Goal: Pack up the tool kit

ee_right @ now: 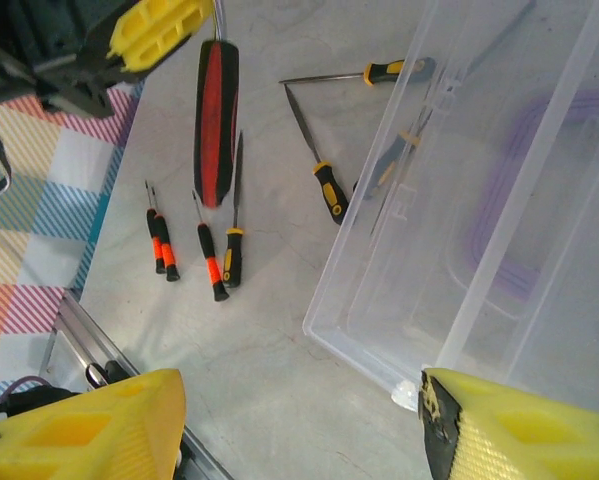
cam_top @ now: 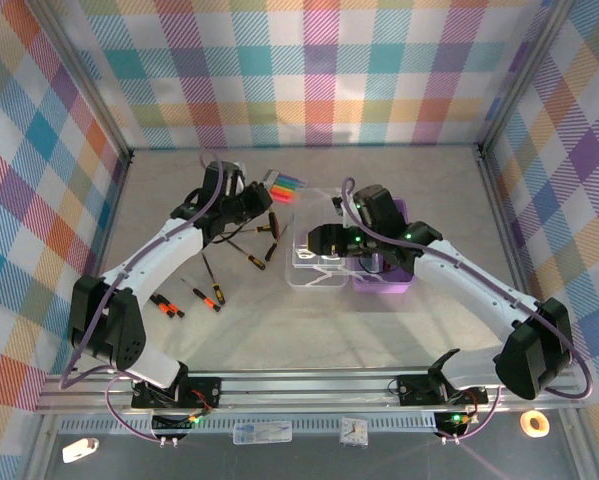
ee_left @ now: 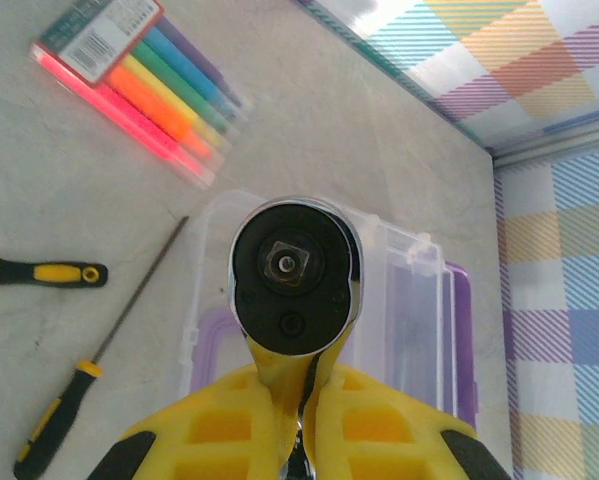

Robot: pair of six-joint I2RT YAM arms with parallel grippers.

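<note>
The tool kit box (cam_top: 384, 272) lies open, its purple base on the right and its clear lid (cam_top: 314, 268) folded out to the left. My right gripper (ee_right: 299, 430) hangs open over the clear lid (ee_right: 479, 200), with nothing between its fingers. My left gripper (ee_left: 304, 385) is shut on a ratchet driver (ee_left: 294, 275) with a round black, chrome-rimmed head, held above the table left of the box (ee_left: 419, 300). Several small screwdrivers with black-and-orange or black-and-yellow handles (ee_right: 211, 262) lie on the table left of the box. A big red-and-black handle (ee_right: 216, 120) sits right under the left gripper's finger (ee_right: 159, 25).
A flat pack of rainbow markers (ee_left: 139, 85) lies behind the box (cam_top: 284, 186). Two screwdrivers (ee_left: 44, 272) lie left of the lid. The metal rail (cam_top: 309, 385) runs along the near table edge. Checked walls close in the back and both sides.
</note>
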